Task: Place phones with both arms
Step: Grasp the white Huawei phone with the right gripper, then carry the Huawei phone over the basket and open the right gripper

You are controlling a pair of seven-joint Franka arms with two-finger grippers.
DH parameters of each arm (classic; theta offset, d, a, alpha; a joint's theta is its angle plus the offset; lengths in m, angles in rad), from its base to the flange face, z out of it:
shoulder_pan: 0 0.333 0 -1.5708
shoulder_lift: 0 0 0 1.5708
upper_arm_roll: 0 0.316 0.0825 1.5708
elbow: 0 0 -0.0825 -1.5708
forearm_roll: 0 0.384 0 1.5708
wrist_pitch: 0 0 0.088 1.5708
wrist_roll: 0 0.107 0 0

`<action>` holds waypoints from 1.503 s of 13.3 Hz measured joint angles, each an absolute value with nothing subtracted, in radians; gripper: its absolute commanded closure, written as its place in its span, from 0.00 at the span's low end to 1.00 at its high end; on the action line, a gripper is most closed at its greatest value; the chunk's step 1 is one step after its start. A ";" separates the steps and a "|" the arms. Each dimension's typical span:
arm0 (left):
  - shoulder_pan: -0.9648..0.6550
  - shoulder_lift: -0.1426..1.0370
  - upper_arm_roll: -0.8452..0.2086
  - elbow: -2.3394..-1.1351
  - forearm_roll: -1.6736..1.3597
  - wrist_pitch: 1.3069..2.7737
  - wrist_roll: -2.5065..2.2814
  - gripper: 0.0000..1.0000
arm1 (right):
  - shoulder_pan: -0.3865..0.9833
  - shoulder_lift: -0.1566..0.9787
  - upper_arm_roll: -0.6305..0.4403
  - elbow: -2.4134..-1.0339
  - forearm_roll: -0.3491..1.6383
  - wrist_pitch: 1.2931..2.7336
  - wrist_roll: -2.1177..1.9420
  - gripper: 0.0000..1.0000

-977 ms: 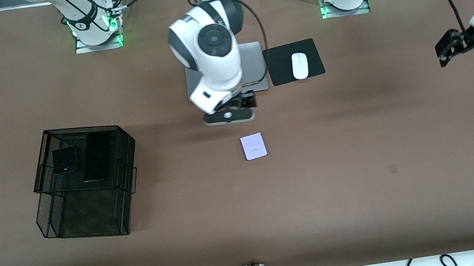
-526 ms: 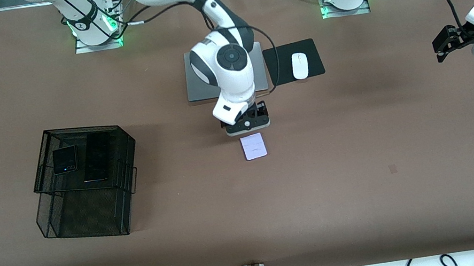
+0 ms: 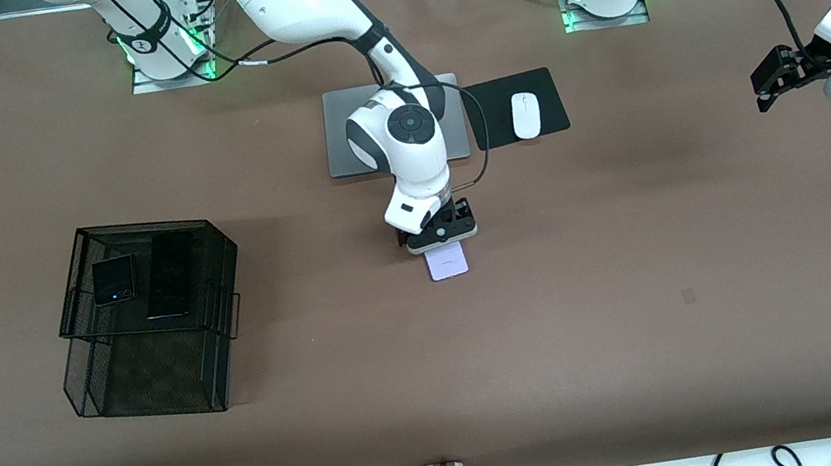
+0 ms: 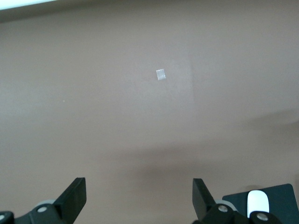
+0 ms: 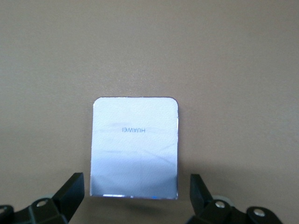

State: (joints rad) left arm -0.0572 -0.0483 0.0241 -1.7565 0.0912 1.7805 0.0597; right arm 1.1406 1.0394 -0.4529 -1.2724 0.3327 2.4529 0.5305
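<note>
Three phones: a small black phone (image 3: 114, 280) and a long black phone (image 3: 169, 274) on a wire basket (image 3: 153, 366), and one lavender phone (image 3: 447, 261) between the right gripper's (image 5: 133, 191) spread fingers (image 5: 70, 191). One laptop (image 3: 342, 135), one mouse (image 3: 525, 115), one mouse pad (image 3: 488, 115), two arms.

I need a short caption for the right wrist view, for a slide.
Open right end effector straddles the lavender phone lying flat on the brown table.
</note>
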 measured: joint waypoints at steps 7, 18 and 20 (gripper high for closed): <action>-0.060 0.004 0.024 -1.689 0.091 1.744 0.060 0.00 | 1.136 1.056 -0.441 -1.263 0.333 2.491 0.531 0.89; -0.059 0.004 0.026 -1.683 0.091 1.717 0.060 0.00 | 0.847 0.692 -0.606 -1.220 0.336 1.803 0.282 1.00; -0.059 0.004 0.025 -1.683 0.091 1.716 0.060 0.00 | 0.711 0.691 -0.613 -1.231 0.336 1.793 0.125 1.00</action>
